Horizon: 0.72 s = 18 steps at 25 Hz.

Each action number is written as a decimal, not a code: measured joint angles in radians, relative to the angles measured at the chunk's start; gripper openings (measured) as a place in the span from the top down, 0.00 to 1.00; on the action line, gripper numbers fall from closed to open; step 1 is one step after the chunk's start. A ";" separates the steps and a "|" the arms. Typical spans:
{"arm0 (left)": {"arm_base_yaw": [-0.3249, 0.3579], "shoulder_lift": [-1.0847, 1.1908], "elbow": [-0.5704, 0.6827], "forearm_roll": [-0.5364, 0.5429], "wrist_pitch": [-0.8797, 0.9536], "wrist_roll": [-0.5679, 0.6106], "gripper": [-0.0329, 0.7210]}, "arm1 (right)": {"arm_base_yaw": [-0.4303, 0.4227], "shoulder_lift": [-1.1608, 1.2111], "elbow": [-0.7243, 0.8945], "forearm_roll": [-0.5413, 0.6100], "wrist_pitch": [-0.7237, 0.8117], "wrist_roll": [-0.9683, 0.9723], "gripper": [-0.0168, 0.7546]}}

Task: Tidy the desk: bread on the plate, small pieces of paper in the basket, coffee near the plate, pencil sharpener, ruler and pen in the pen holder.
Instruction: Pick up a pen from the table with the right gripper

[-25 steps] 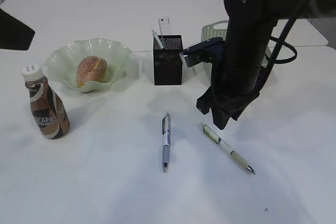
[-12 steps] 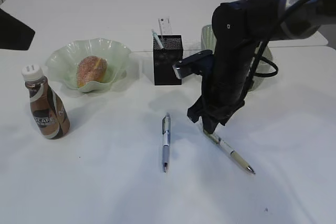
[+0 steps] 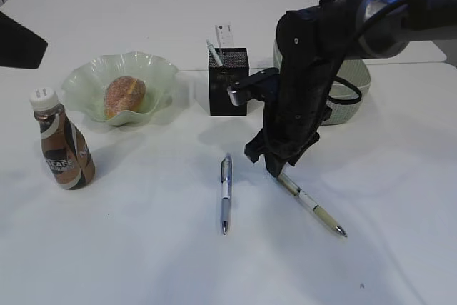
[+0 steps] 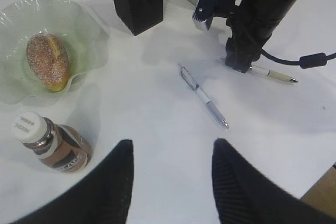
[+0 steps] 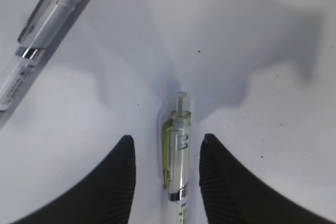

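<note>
Right gripper (image 5: 164, 182) over the green pen (image 5: 177, 156).
Jaws parted astride it, ungripped; left gripper (image 4: 170, 174) parted, empty; coffee (image 3: 63, 146) label blurred.

Basket (image 3: 350, 91) mostly hidden behind right arm (image 3: 307, 83) in exterior view. Green pen (image 3: 310, 203): top end tucked under right end effector (image 3: 275, 167). Grey pen (image 5: 39, 40) cut off at right wrist frame's edge. Ruler (image 3: 224, 36) markings too small to read. Bottle (image 3: 63, 146) label blurred.
</note>
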 joint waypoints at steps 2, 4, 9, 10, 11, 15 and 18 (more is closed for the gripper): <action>0.000 0.000 0.000 0.000 0.000 0.000 0.51 | 0.000 0.025 -0.021 0.000 0.016 0.000 0.55; 0.000 0.000 0.000 0.000 0.000 0.000 0.51 | 0.000 0.040 -0.025 0.000 0.031 0.000 0.55; 0.000 0.000 0.000 0.000 0.000 0.000 0.51 | 0.000 0.055 -0.025 0.000 0.048 0.000 0.55; 0.000 0.000 0.000 0.000 0.000 0.000 0.51 | 0.000 0.055 -0.025 0.000 0.048 0.000 0.55; 0.000 0.000 0.000 0.000 0.000 0.000 0.51 | 0.000 0.055 -0.025 0.000 0.048 0.000 0.55; 0.000 0.000 0.000 0.000 0.000 0.000 0.51 | 0.000 0.055 -0.028 -0.002 0.076 0.000 0.55; 0.000 0.000 0.000 0.000 0.000 0.000 0.51 | 0.000 0.055 -0.028 -0.002 0.092 0.000 0.55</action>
